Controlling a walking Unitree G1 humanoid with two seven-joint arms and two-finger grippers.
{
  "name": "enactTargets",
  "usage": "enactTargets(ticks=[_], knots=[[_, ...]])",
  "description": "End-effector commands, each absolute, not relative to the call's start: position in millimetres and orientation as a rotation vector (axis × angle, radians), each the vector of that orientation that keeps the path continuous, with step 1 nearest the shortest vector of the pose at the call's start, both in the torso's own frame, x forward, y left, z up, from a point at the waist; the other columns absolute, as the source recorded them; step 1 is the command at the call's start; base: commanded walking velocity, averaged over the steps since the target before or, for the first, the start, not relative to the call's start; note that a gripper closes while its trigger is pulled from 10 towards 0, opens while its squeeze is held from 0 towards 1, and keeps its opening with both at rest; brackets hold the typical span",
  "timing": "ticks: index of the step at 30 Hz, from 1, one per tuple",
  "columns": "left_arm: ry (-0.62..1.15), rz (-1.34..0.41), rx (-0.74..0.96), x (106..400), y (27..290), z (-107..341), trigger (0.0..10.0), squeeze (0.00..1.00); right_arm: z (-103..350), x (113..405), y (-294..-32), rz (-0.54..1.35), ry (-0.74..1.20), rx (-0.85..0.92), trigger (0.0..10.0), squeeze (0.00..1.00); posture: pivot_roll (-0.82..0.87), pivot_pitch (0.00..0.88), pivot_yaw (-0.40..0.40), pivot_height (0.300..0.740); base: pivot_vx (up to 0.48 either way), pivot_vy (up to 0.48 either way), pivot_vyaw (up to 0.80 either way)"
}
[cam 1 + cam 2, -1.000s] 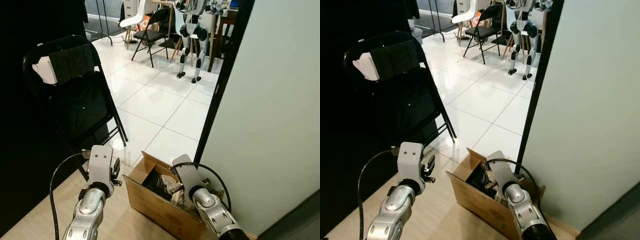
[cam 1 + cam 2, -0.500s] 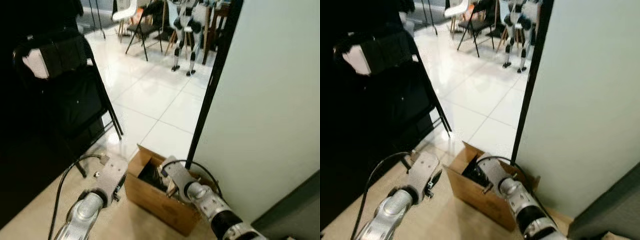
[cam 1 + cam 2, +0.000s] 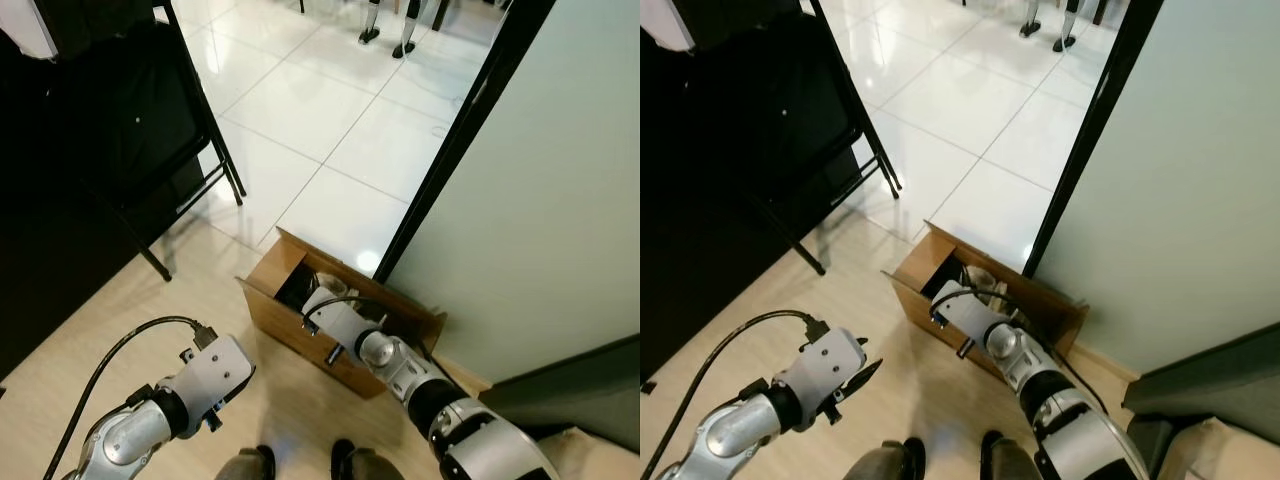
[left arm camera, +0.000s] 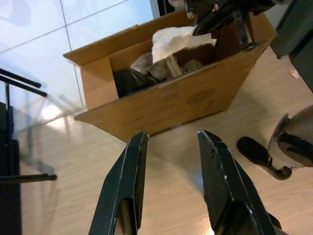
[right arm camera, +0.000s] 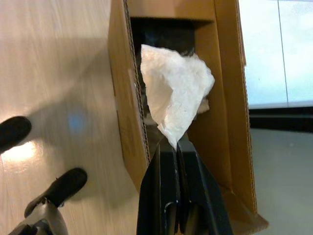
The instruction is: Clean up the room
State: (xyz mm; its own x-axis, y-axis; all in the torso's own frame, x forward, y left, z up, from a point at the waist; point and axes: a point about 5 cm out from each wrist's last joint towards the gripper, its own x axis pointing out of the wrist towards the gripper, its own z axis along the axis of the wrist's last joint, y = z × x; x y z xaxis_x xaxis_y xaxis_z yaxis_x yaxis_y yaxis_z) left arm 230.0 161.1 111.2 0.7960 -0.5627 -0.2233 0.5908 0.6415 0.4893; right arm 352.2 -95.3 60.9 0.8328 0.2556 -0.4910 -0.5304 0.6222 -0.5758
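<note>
Risk: the crumpled tissue could snag the cardboard box wall on release and fall onto the floor outside. The right gripper is clamped on the tissue's corner, the wad hanging just beyond its fingertips over the box opening. The left gripper hovers unclenched beside the box, holding nothing.

Black folding chair on the left, standing half on white floor tiles, half on pale wood flooring, black door frame beside a pale green wall, possibly another robot's feet far off
</note>
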Motion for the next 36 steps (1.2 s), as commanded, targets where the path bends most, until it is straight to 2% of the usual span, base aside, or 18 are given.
enactTargets(ticks=[1,12,20,31,32,36], knots=[[0.089,-0.675,0.582,223.3,163.9,106.3,10.0,0.0,51.4,346.6,-98.9,0.465,0.42,-0.787,10.0,0.0,0.13,0.441,-0.027,0.74,0.0,0.0,0.0],[0.082,-0.715,0.58,220.2,162.1,111.8,10.0,0.0,59.1,354.4,-111.7,0.374,0.388,-0.866,10.0,0.0,0.13,0.438,-0.021,0.74,0.0,0.0,0.0],[0.082,-0.738,0.578,214.4,157.4,112.4,10.0,0.0,66.8,360.8,-130.6,0.246,0.37,-0.911,10.0,0.0,0.15,0.443,-0.017,0.74,0.0,0.0,0.0],[0.085,-0.744,0.564,215.1,157.0,113.2,10.0,0.0,68.7,362.5,-137.0,0.23,0.39,-0.891,10.0,0.0,0.14,0.438,-0.015,0.74,0.0,0.0,0.0],[0.084,-0.746,0.561,215.8,156.5,113.6,10.0,0.0,68.4,362.3,-137.2,0.231,0.394,-0.887,10.0,0.05,0.14,0.438,-0.015,0.74,0.0,0.0,0.0],[0.083,-0.748,0.557,216.6,156.0,113.9,10.0,0.0,68.2,362.2,-137.5,0.231,0.397,-0.883,10.0,0.05,0.14,0.438,-0.015,0.74,0.0,0.0,0.0]])
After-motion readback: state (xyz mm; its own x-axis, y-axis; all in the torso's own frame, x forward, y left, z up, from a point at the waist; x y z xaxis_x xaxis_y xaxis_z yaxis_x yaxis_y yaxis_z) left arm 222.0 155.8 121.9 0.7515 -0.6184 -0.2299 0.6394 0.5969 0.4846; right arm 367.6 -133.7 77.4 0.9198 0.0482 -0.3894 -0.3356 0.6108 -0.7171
